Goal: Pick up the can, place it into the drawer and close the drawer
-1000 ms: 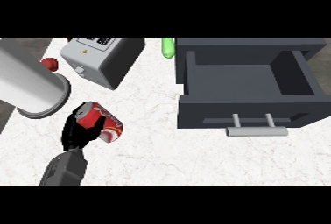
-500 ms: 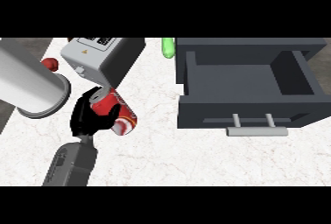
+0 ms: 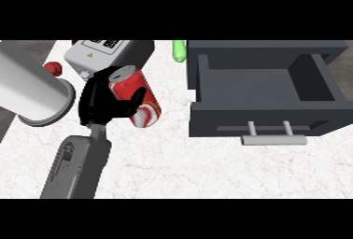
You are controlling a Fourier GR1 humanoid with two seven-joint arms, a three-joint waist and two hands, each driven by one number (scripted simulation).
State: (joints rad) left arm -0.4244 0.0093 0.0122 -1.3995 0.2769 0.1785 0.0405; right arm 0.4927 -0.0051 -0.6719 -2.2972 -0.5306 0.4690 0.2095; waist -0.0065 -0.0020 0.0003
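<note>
Fingers (image 3: 138,97) of the hand (image 3: 103,100) curl round the tilted can (image 3: 138,95).

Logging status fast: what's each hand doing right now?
Right hand: not in view.
Left hand: shut on the can, left of the open drawer.

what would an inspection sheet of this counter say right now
surface: white marbled counter.
job's things: red can held tilted above the counter, left of the drawer; drawer open, nothing in it.
clutter: grey box, red knob, green item at the back.
hands: left hand curled round the can; a big grey cylinder at far left, right hand not seen.
cables: nothing seen.
surroundings: dark floor beyond the counter's left edge.
</note>
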